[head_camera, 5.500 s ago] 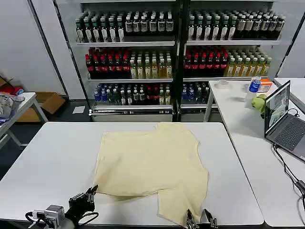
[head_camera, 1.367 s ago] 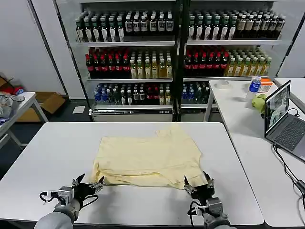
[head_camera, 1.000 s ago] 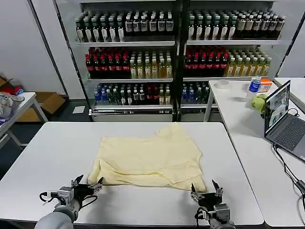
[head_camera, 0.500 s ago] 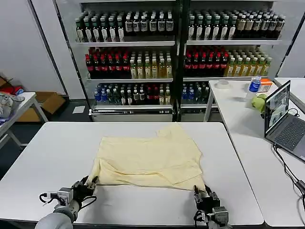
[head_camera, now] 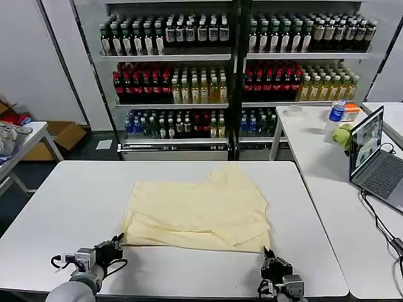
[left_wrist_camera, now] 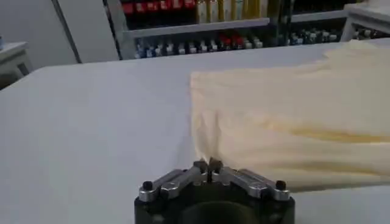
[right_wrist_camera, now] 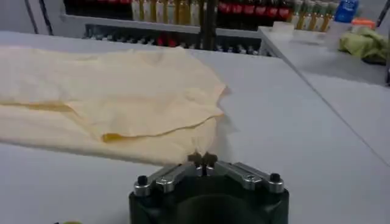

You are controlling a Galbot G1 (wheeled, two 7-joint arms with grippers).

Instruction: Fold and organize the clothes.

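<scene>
The clothes (head_camera: 198, 211) are one pale cream-yellow garment lying on the white table (head_camera: 63, 207), its near part doubled over in loose layers. My left gripper (head_camera: 117, 243) is at the garment's near left corner, shut on the fabric's edge; the left wrist view has the cloth (left_wrist_camera: 292, 122) running right up into the closed fingertips of that gripper (left_wrist_camera: 208, 163). My right gripper (head_camera: 269, 255) is at the near right corner, likewise shut on the cloth. In the right wrist view the garment (right_wrist_camera: 109, 91) tapers down into the tips of that gripper (right_wrist_camera: 203, 158).
A second white table on the right carries a laptop (head_camera: 378, 157), a bottle (head_camera: 337, 113) and a green object (head_camera: 342, 135). Drink shelves (head_camera: 233, 69) stand behind. A side table at far left holds a greyish cloth pile (head_camera: 7, 135).
Both grippers went from open beside the near corners to shut on them. The garment's near edge has shifted slightly toward me and lies flatter.
</scene>
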